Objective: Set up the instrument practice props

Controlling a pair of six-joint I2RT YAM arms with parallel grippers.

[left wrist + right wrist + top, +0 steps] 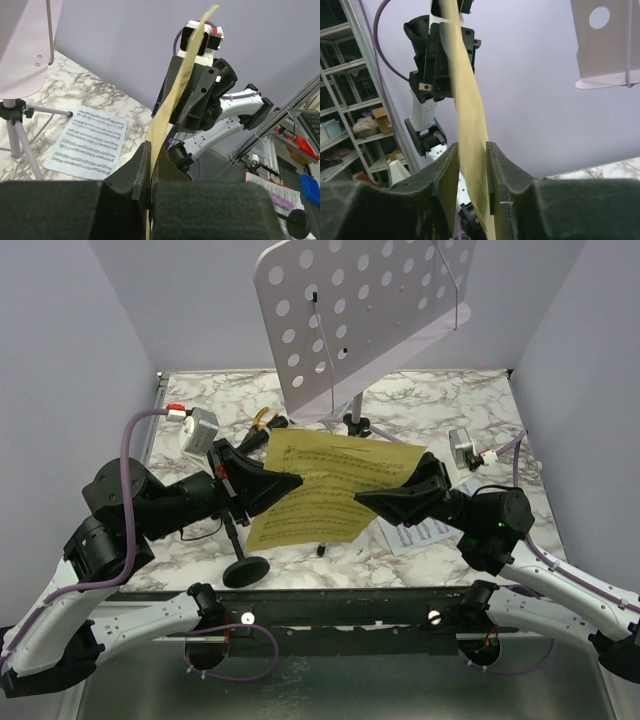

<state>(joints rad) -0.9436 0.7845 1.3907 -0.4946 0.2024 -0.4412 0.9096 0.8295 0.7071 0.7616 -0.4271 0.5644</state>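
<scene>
Hoisting the page seems the step: left claw (292,481) pinches the yellow sheet-music page (330,465), held in front of the lilac music stand (370,310); right claw (365,498) straddles its other edge, jaws slightly apart. Next it probably needs to clamp, then lift stand-ward.

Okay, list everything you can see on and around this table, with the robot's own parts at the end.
music stand: one, lilac with punched holes, back centre on a thin tripod
yellow sheet music: one, yellow, held off the table at centre between the two arms
white sheet music: one, white, flat on the table at near right, partly under the right arm
mic stand: one, black, round base at near left
pliers: one pair, yellow handles, left of the tripod
table: one, white and grey marble pattern
left fingers: black, shut on the yellow sheet's left side
right fingers: black, either side of its right edge, gap showing
</scene>
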